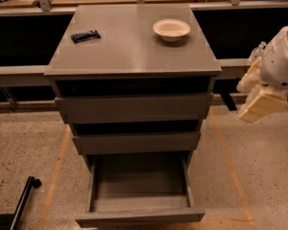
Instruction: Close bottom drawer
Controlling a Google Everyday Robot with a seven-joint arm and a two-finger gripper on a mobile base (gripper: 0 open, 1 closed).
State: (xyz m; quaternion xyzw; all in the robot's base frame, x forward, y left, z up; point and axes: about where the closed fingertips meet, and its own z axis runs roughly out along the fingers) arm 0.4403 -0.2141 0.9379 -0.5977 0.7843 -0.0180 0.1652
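Sticking way out from the base of the grey cabinet [134, 72], the bottom drawer [139, 217] is wide open. The gripper [261, 104] hangs off to the cabinet's right, well apart from it, and I can't tell if it's spread or closed. A bowl [171, 29] and a small black thing [85, 35] sit on the tabletop [129, 51].

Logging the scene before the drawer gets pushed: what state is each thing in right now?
Bottom drawer: pulled far out, empty.
Middle drawer: nearly in, dark gap above.
Top drawer: nearly in, dark gap above.
Bowl: upright, empty, on the cabinet.
Black object: lying flat on the cabinet.
Gripper: in the air right of the cabinet, touching nothing.
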